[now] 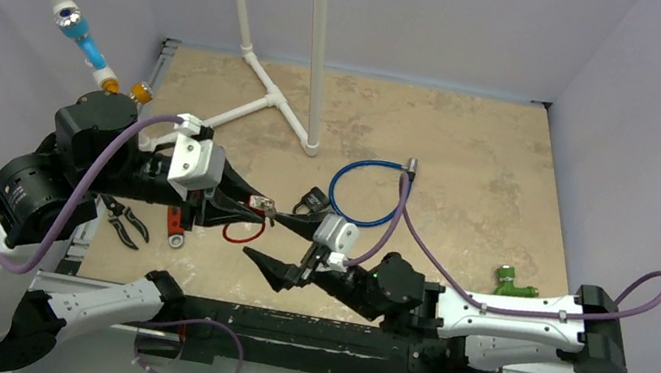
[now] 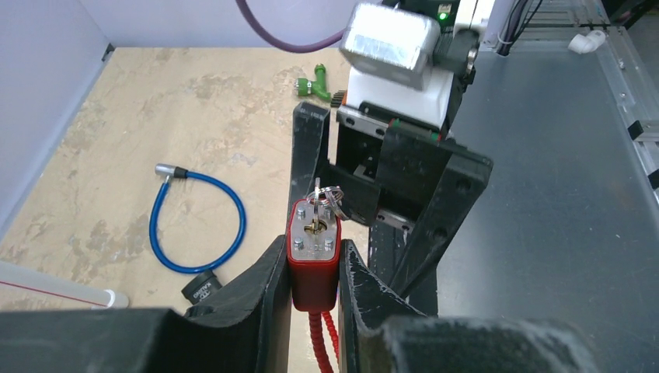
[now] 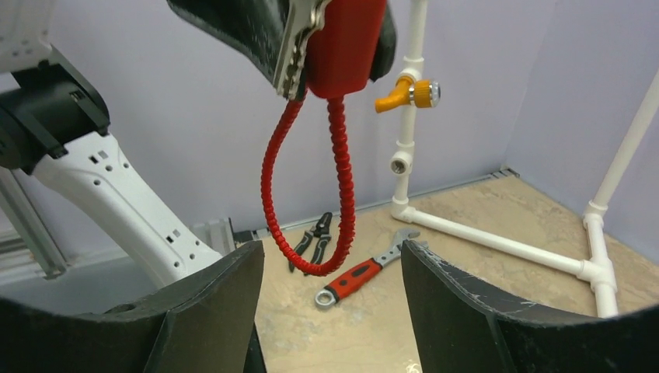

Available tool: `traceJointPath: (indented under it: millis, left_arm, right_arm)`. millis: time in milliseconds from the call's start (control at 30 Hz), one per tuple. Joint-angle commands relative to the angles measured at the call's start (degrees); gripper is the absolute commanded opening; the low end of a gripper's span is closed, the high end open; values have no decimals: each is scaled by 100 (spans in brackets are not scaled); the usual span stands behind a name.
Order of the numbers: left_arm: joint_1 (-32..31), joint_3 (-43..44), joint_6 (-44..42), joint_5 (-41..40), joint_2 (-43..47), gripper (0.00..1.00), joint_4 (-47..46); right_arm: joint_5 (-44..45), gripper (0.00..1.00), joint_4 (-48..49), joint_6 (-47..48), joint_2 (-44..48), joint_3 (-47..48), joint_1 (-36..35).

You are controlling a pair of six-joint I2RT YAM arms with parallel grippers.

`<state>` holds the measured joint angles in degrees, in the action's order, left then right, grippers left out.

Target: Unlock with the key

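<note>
- Top external view, centre-left: the left gripper (image 1: 253, 210) points right, its fingers clamped on the red padlock (image 1: 261, 203), which is held up off the table (image 1: 481, 171).
- Left wrist view, lower centre: the padlock body is pinched on both sides between the black fingers (image 2: 268, 299), metal face towards the camera.
- Key (image 2: 316, 208): silver, standing in the brass keyway on that face as far as can be told, with a key ring (image 2: 333, 197) on its head.
- Red ribbed cable (image 3: 342, 155): hangs from the padlock body in a long loop, at upper centre of the right wrist view.
- Right gripper (image 1: 278, 272): just below and right of the padlock in the top view, fingers spread wide apart and holding nothing. I cannot tell whether it touches the lock.
- Blue cable lock (image 1: 367, 193): coiled in a ring on the table, centre of the top view, well apart from both grippers.
- Green fitting (image 1: 510, 281): on the table at the right, beside the right arm.
- Pliers (image 1: 126, 221): black-handled, lying at the table's left edge under the left arm.
- Wrench (image 3: 361, 273): red-handled, lying just beside the pliers.
- White pipe frame (image 1: 259, 104): standing at upper centre of the top view, feet on the table.
- Orange valve (image 3: 408, 93): on a white pipe, upper right of centre in the right wrist view.
</note>
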<state>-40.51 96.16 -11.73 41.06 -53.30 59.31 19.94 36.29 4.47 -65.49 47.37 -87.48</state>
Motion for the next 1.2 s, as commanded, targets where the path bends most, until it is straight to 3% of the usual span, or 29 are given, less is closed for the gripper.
traceJointPath:
  millis: [0,100,200,300,333,367,567,800,1167]
  left_arm:
    - [26,175,16,342,25,0,-86]
    - [25,162,37,376,38,0,-76]
    - [21,157,76,422,36,0,-93]
    - [21,137,106,464,43,0,-121]
    - [21,127,109,464,49,0,-136]
    - [25,122,116,464,50,0,-146]
    - [25,51,356,529,44,1,-322]
    - [69,-211,718,544,171,35,-472]
    - [122,-308,873,464,346,38,-692]
  right_arm:
    - [-177,64,436,335,-214,443,-22]
    - [-204,60,500,314,-339,559,-18]
    - [-188,49,548,294,-433,638,-21]
    - [-205,25,667,231,-470,640,-19]
    - [-205,8,699,224,-496,648,-20]
    - [-167,0,748,229,-512,650,-22]
    - [-232,0,1133,207,-671,635,-17]
    - [24,0,1999,52,-763,523,-21]
    - [-70,0,2136,-123,-974,674,-29]
